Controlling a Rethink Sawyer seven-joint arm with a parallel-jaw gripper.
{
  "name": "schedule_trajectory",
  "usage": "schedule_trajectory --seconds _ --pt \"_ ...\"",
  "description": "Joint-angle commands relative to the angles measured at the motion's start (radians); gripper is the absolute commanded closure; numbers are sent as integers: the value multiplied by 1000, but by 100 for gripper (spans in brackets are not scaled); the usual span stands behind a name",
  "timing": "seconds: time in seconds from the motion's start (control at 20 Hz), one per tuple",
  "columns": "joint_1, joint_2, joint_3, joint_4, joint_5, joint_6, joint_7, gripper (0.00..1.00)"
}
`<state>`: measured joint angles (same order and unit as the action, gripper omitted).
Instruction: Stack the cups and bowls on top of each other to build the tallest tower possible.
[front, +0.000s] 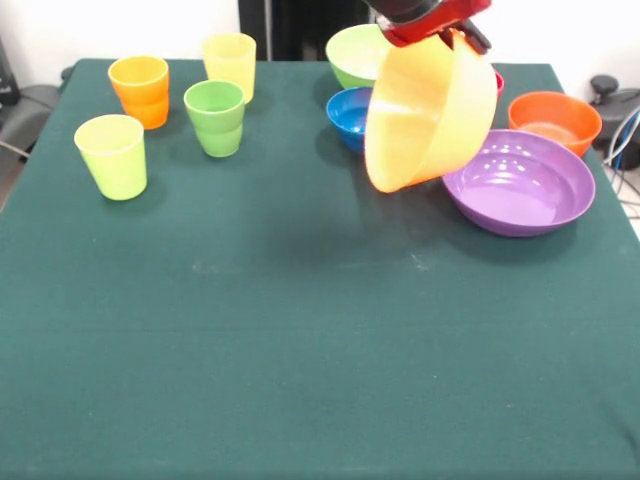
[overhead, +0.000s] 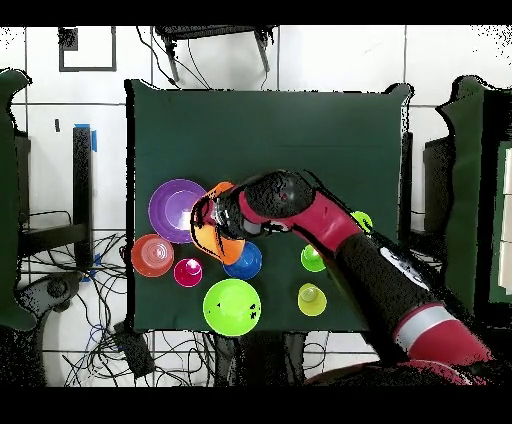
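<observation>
My gripper (front: 437, 28) is shut on the rim of the very large orange-yellow bowl (front: 428, 118), which hangs tilted above the table with its opening facing the front left. Below and to its right sits the purple bowl (front: 520, 185). Partly behind the held bowl is the small blue bowl (front: 347, 113). The light green bowl (front: 357, 52) and the red-orange bowl (front: 555, 120) stand at the back. The cups stand apart at the back left: orange (front: 140, 90), pale yellow (front: 230, 62), green (front: 215, 118), lime green (front: 112, 155). The overhead view shows the gripper (overhead: 213, 217) by the purple bowl (overhead: 176, 208).
A red-pink cup (overhead: 188, 272) stands between the red-orange bowl (overhead: 152, 256) and the blue bowl (overhead: 246, 263). In the front view only its edge peeks out behind the held bowl. The table's right edge (front: 612, 200) runs close to the purple bowl. Cables lie beyond it.
</observation>
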<state>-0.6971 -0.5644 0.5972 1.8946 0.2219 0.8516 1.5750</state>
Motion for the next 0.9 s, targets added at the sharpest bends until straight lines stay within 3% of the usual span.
schedule_trajectory --seconds 0.05,0.4,0.7,0.9 --pt "-45 41 108 70 23 111 -46 100" --pt "-90 46 218 75 93 198 -10 100" --pt "-114 176 300 56 160 233 -49 100" --pt "-104 254 300 -5 146 232 -84 100"
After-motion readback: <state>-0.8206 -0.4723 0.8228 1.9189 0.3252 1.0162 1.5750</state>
